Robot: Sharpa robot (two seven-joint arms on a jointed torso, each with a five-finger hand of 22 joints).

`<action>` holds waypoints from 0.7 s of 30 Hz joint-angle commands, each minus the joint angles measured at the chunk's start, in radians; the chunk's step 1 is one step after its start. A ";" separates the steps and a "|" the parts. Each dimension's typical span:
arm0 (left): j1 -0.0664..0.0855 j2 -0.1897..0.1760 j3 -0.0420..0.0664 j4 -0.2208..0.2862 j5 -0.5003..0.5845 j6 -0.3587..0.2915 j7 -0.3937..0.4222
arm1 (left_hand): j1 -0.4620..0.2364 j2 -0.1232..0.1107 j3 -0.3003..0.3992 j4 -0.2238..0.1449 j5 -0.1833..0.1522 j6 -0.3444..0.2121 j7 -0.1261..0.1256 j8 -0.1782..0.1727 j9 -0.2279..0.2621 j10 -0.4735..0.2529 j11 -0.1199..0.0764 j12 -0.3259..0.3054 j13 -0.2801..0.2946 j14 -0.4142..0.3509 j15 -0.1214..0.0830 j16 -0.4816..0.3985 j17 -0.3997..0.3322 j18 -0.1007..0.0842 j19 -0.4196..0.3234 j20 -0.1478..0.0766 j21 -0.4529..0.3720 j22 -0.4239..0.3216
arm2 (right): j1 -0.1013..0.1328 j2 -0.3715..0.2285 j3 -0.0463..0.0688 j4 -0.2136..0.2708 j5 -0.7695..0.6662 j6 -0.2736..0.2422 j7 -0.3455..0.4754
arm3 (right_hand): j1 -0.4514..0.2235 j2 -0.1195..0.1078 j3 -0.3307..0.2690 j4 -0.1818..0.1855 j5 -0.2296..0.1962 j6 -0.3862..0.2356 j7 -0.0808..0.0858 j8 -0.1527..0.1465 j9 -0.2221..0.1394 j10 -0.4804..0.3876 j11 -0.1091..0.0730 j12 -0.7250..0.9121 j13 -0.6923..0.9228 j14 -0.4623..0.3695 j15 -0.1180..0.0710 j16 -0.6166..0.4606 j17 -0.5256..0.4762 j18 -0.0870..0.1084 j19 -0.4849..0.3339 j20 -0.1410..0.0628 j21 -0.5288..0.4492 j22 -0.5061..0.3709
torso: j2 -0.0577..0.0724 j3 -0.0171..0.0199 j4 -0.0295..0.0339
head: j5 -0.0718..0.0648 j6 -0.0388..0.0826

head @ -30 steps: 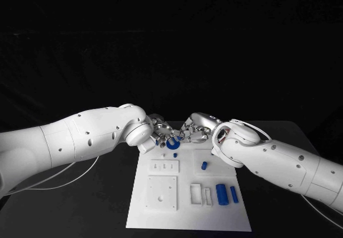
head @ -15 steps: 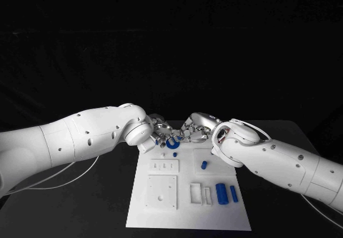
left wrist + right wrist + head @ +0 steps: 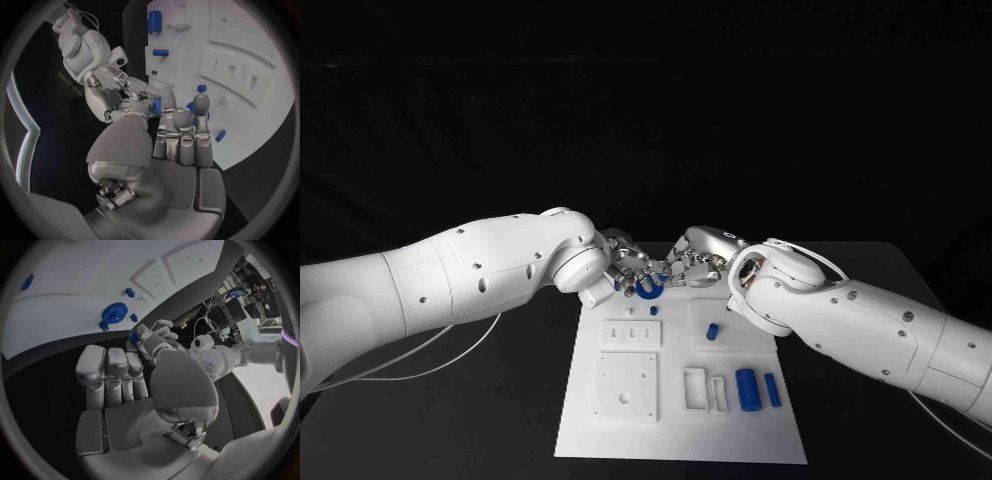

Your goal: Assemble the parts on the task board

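Both hands, left (image 3: 626,268) and right (image 3: 692,262), pinch a blue part (image 3: 648,289) over the white task board (image 3: 679,425), black table (image 3: 531,420).

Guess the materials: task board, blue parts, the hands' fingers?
Task board: looks like matte white plastic, with flat even colour, no glare and crisp recessed pockets. Blue parts, e.g. the cylinder: probably plastic, uniform saturated blue with a dull sheen. Left hand and right hand: fingers look like brushed or satin metal, silver with soft highlights; could be coated plastic.
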 commanded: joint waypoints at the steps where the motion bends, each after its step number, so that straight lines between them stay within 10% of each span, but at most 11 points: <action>1: -0.002 0.003 0.000 -0.001 0.009 0.007 0.015 | 0.007 0.018 0.017 -0.009 0.031 -0.010 0.003 0.000 0.001 -0.005 -0.003 -0.003 -0.002 -0.004 0.001 0.001 -0.001 -0.009 0.008 0.001 -0.006 0.003 | 0.001 0.003 0.001 0.004 -0.006 0.012 0.009 | -0.001 0.009 -0.001 0.004 0.004 0.010 -0.001 0.007 0.004 0.000 -0.003 -0.003 0.001 0.001 -0.005 -0.004 0.000 -0.009 0.057 -0.007 -0.002 0.130 | -0.001 0.0001 -0.0007 | -0.001 -0.001; 8: -0.003 0.007 0.000 -0.002 0.036 0.003 0.028 | -0.011 0.044 0.113 -0.070 0.123 -0.010 0.013 0.001 0.026 0.003 -0.001 -0.012 -0.011 -0.005 0.002 0.003 0.000 -0.007 0.007 0.001 -0.014 0.022 | 0.001 0.004 0.001 0.003 -0.004 0.009 0.010 | -0.001 0.010 -0.004 0.004 0.005 0.008 -0.001 0.007 0.004 -0.001 -0.003 -0.004 0.001 0.001 -0.005 -0.005 0.001 -0.008 0.057 -0.007 -0.003 0.130 | 0.000 0.0007 0.0005 | -0.002 -0.002; 12: -0.004 0.010 0.000 -0.003 0.055 -0.016 0.041 | -0.062 0.028 0.242 -0.122 0.042 -0.006 0.014 -0.001 0.035 0.010 -0.001 -0.016 -0.014 -0.002 0.001 0.006 0.003 -0.005 0.008 0.000 -0.020 0.040 | 0.001 0.005 0.001 0.002 -0.004 0.007 0.010 | -0.002 0.009 -0.004 0.005 0.004 0.004 0.000 0.006 0.003 -0.002 -0.002 -0.006 -0.001 0.001 -0.005 -0.005 0.000 -0.008 0.057 -0.007 -0.004 0.129 | 0.000 0.0013 0.0003 | -0.002 -0.003; 21: -0.007 0.010 0.000 -0.007 0.071 -0.070 0.065 | -0.134 0.014 0.333 -0.184 0.094 0.030 0.004 0.001 0.071 0.037 -0.010 -0.008 -0.009 0.019 -0.005 0.026 0.035 -0.006 0.025 -0.007 -0.026 0.067 | 0.001 0.004 0.001 -0.002 -0.001 0.003 0.011 | -0.012 -0.013 0.001 0.013 0.013 -0.044 0.013 0.006 -0.015 -0.026 0.004 -0.048 -0.033 -0.001 0.000 -0.021 -0.010 -0.003 0.054 -0.003 -0.019 0.126 | -0.002 0.0006 -0.0010 | 0.000 -0.006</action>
